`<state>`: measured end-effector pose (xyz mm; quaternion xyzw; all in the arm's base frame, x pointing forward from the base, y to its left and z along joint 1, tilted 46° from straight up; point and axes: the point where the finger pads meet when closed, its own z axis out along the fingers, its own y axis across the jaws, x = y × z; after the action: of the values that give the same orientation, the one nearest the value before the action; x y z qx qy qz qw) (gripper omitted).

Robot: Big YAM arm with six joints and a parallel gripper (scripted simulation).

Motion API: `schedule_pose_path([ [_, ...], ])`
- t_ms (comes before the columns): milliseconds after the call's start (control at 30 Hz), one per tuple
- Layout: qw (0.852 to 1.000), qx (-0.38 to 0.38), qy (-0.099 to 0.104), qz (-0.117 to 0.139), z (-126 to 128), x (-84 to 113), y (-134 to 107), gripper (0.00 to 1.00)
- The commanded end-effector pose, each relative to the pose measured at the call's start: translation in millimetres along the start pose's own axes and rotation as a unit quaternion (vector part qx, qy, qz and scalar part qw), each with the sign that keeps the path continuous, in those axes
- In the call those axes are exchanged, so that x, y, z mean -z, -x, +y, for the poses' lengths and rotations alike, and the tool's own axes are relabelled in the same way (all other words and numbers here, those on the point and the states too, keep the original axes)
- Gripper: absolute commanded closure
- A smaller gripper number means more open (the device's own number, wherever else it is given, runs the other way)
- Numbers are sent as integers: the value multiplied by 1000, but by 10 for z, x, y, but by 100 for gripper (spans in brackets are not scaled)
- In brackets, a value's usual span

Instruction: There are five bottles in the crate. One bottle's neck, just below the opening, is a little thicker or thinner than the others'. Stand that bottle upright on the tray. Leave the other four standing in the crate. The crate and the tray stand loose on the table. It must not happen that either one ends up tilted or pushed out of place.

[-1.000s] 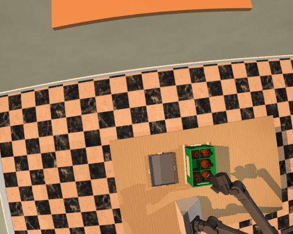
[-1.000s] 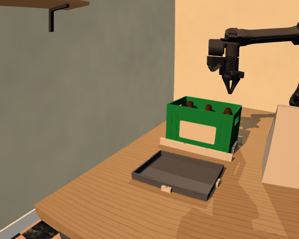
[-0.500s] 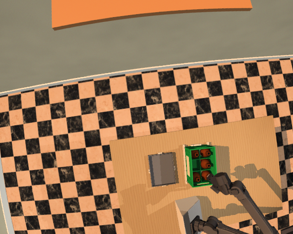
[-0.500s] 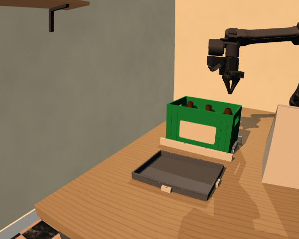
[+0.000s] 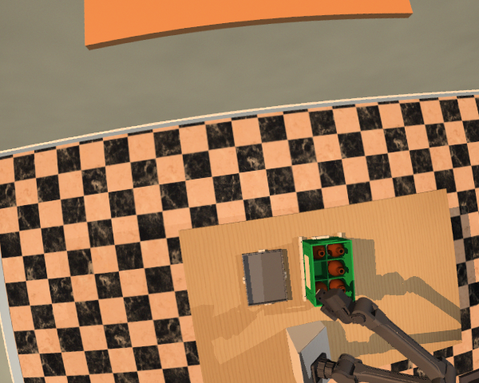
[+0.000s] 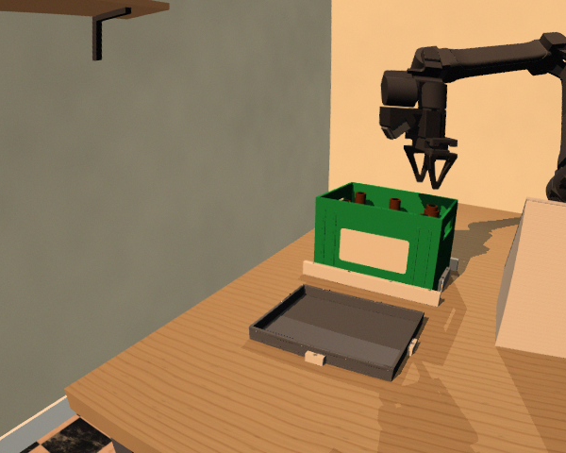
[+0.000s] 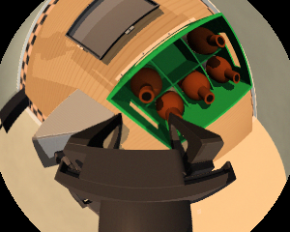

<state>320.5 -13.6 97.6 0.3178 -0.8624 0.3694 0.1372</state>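
The green crate (image 5: pixel 350 263) (image 6: pixel 371 216) (image 7: pixel 232 99) holds five brown-red bottles, all standing: a far pair (image 5: pixel 320 252) (image 5: pixel 337 250), one in the middle row (image 5: pixel 337 268) (image 7: pixel 197 86), and a near pair (image 7: pixel 146 83) (image 7: pixel 169 104). One middle cell, on the tray's side, is empty. I cannot tell from these views which neck differs. The dark grey tray (image 5: pixel 267 276) (image 6: pixel 332 324) (image 7: pixel 111 29) lies empty beside the crate. My gripper (image 6: pixel 427 184) (image 7: pixel 145 117) is open and empty, pointing down above the crate's near end. In the top view the arm partly hides the near bottles.
A low pale strip (image 6: pixel 366 282) runs along the crate's tray side. Small pale blocks (image 6: pixel 315 358) touch the tray's edges. A large pale wedge-shaped box (image 5: pixel 307 337) (image 6: pixel 541 282) (image 7: pixel 77 116) stands near the crate's near end. My own arm's dark base stands beside that box.
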Motion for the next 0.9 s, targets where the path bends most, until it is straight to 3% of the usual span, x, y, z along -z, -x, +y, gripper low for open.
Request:
schedule_pose_path([
  [0,999,-34,0,-8,-142,64,-9,39],
  [867,1000,-28,1,-3,-119,37,7,39],
])
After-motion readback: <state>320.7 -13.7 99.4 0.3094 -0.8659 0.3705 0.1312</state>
